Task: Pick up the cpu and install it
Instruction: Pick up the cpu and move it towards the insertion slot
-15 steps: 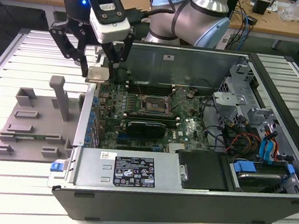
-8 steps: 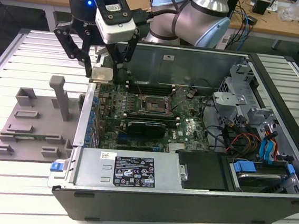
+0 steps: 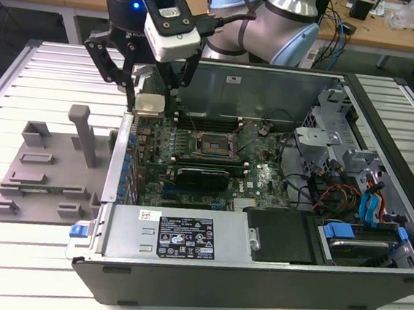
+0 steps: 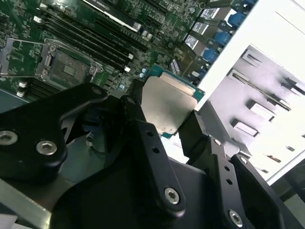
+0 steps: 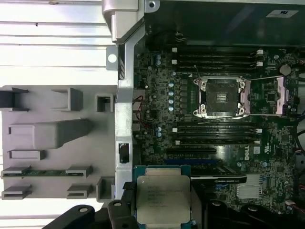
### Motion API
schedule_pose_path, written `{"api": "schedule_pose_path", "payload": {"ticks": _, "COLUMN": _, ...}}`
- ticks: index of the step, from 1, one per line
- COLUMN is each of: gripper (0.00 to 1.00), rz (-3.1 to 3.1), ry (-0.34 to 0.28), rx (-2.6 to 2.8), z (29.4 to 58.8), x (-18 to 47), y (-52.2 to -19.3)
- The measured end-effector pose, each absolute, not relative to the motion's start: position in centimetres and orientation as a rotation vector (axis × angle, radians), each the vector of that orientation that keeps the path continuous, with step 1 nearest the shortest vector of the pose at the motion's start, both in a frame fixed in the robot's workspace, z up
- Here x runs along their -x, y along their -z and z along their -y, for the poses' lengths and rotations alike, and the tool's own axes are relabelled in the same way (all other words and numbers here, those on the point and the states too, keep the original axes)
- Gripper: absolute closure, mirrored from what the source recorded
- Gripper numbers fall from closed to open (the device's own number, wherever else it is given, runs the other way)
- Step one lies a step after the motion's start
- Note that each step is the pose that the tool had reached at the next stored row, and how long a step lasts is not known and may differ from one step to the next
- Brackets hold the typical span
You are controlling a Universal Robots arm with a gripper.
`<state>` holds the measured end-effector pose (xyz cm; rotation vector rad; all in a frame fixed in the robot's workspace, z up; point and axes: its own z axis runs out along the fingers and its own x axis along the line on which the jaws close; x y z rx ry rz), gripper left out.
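The cpu (image 3: 150, 106), a small square chip with a silver-grey top, hangs in the air with my gripper (image 3: 152, 100) shut on it. Both wrist views show the cpu (image 4: 169, 102) (image 5: 162, 194) pinched on two opposite edges by the black fingers (image 4: 143, 129) of the gripper (image 4: 167, 114) (image 5: 164, 210). It is above the motherboard's edge nearest the case wall, on the exterior view's left. The open socket (image 3: 212, 144) (image 5: 221, 98) (image 4: 66, 69), its metal frame lifted, lies apart from the chip, further to the exterior view's right.
A grey fixture plate (image 3: 44, 169) (image 5: 47, 138) with slots and an upright post lies on the slatted table outside the case. The case's metal side wall (image 3: 118, 168) stands between them. A long black expansion card (image 3: 201, 175) sits near the socket. Drive bays and cables (image 3: 350, 191) crowd the far side.
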<state>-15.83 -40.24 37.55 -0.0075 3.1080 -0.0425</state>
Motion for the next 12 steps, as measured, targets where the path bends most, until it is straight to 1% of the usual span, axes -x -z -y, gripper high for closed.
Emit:
{"api": "schedule_pose_path", "payload": {"ticks": 10, "gripper": 0.45, "rz": -3.111, "ry": 0.043, "rx": 0.008, "z": 39.8, "x": 12.5, "y": -36.5}}
{"api": "schedule_pose_path", "payload": {"ticks": 12, "gripper": 0.45, "rz": -3.111, "ry": 0.019, "rx": 0.007, "z": 39.8, "x": 12.2, "y": -36.3}}
